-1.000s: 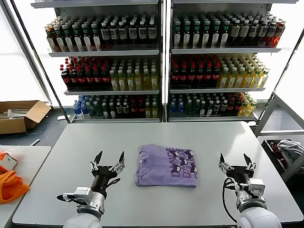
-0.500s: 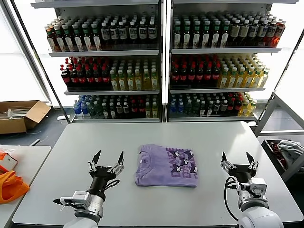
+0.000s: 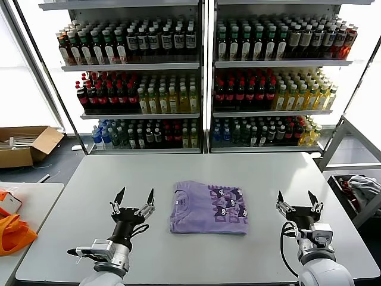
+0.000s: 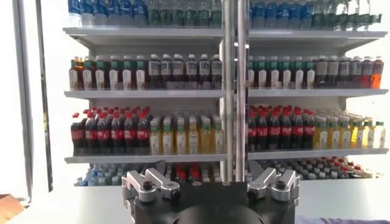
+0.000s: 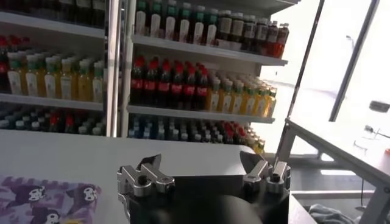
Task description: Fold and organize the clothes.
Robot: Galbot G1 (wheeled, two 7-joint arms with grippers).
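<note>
1. Your left gripper [image 3: 134, 200] sits in the lower left of the head view, its two fingers spread wide and pointing up the frame, with nothing between them.
2. Your right gripper [image 3: 296, 203] sits in the lower right of the head view, spread just as wide, also empty.
3. The lavender T-shirt [image 3: 208, 207] lies folded into a neat rectangle at the centre of the frame, between the two grippers. It is just to the right of the left gripper and well apart from the right one. Neither gripper touches it.
4. You can see the shirt's dark purple cartoon figures on its right half and a small neck label [image 3: 180, 201] near its upper left corner.
5. The shirt rests flat on the white table [image 3: 268, 173], which fills the lower half of the frame.
6. In the right wrist view a corner of the shirt's printed side [image 5: 42, 201] shows at the lower left of the frame.
7. Behind the table, shelves of bottled drinks [image 3: 202, 77] fill the upper half of the head view.
8. A cardboard box [image 3: 27, 145] stands at the left edge, and an orange fabric item [image 3: 13, 232] lies at the lower left edge on a second table.
</note>
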